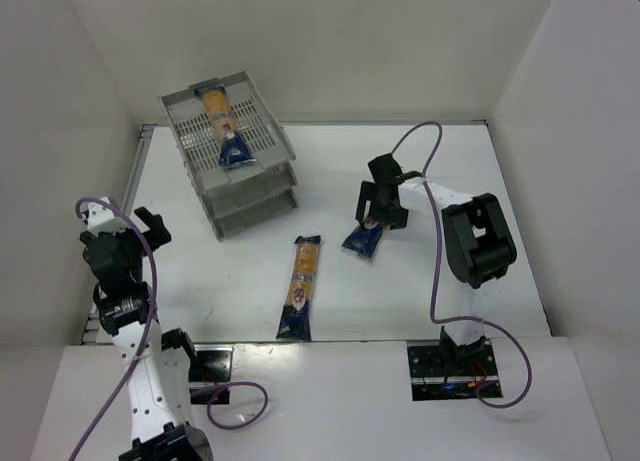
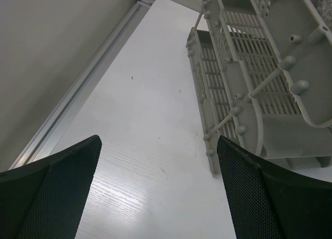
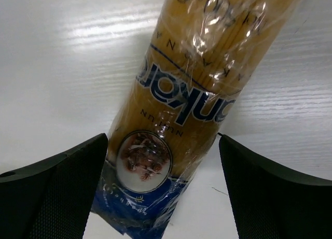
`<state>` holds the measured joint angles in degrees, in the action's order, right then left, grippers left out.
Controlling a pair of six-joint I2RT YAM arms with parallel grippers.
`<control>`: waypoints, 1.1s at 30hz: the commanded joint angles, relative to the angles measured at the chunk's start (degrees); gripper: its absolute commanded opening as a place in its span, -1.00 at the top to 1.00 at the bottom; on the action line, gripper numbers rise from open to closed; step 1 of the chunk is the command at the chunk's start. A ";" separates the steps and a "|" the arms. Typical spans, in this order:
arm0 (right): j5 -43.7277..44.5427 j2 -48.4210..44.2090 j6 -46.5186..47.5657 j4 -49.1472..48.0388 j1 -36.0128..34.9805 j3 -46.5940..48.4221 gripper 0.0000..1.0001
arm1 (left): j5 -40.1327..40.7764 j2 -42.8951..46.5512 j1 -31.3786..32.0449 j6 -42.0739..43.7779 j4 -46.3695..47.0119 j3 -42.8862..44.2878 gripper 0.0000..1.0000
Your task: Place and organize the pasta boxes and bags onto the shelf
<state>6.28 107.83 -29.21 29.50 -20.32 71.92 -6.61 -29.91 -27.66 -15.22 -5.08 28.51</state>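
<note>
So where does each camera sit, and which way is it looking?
Top: above and behind, looking down at the table; left arm and right arm show.
Left wrist: on the left hand, facing the shelf; its fingers show.
Right wrist: on the right hand, looking down at a pasta bag; its fingers show.
Shared: top and right wrist see that pasta bag.

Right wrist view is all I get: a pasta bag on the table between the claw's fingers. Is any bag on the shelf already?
Observer: Yes, one bag lies in the top tier of the shelf.
Operator: Is anything else left on the table?
Observer: A second bag lies mid-table, nearer the arm bases, with neither claw on it.
</note>
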 commanded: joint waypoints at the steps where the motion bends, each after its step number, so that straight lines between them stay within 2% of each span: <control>1: -1.01 1.15 -0.94 -0.75 -1.65 -3.35 -0.84 | -0.86 -0.41 -0.64 -0.33 2.80 1.11 -0.99; 5: -1.01 2.30 0.91 -2.24 -3.94 -4.42 -0.77 | -0.86 -0.41 -0.64 -0.33 3.32 1.11 -0.99; 6: 1.43 3.25 0.91 -2.25 -4.81 -4.42 -0.75 | -0.86 -0.41 -0.64 -0.33 3.32 1.11 -0.99; 10: 3.81 4.49 3.98 -3.74 -5.52 -2.14 0.10 | -0.34 -0.41 -0.64 -0.33 3.32 1.11 -0.99; 11: 4.87 4.49 5.55 -3.74 -5.52 -2.14 0.70 | -0.33 -0.41 -0.64 -0.33 3.32 1.63 -0.99; 12: 5.75 4.49 6.44 -3.74 -5.52 -2.14 0.97 | -0.33 -0.41 -0.64 -0.33 3.32 1.63 -0.99; 16: 6.46 -0.77 13.90 -7.86 -5.52 -6.95 1.00 | 0.20 -0.41 -0.64 -0.33 3.32 1.63 -0.99; 19: 1.38 -7.88 22.93 -9.10 -5.52 -7.58 1.00 | 0.20 -0.41 -0.64 -0.33 3.32 2.16 -0.99; 22: -8.28 -15.88 30.76 -7.09 -5.52 -7.58 1.00 | 0.20 0.12 -0.11 -0.33 3.85 2.16 -0.99; 24: -16.77 -19.48 33.50 -3.77 -5.52 -7.58 1.00 | 0.20 0.12 0.58 -0.86 4.47 1.64 -0.99; 27: -23.48 -25.90 36.94 0.11 -6.23 -10.39 1.00 | 0.20 1.17 1.81 -0.86 5.08 1.63 -0.99; 33: -30.00 -36.27 39.76 2.94 -6.23 -14.00 1.00 | 0.72 4.50 3.49 -0.86 4.55 1.11 -0.99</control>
<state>-16.08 77.08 6.68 33.01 -26.15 58.08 -6.22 -27.38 -24.67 -15.27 -3.81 28.51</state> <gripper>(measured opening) 0.416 0.994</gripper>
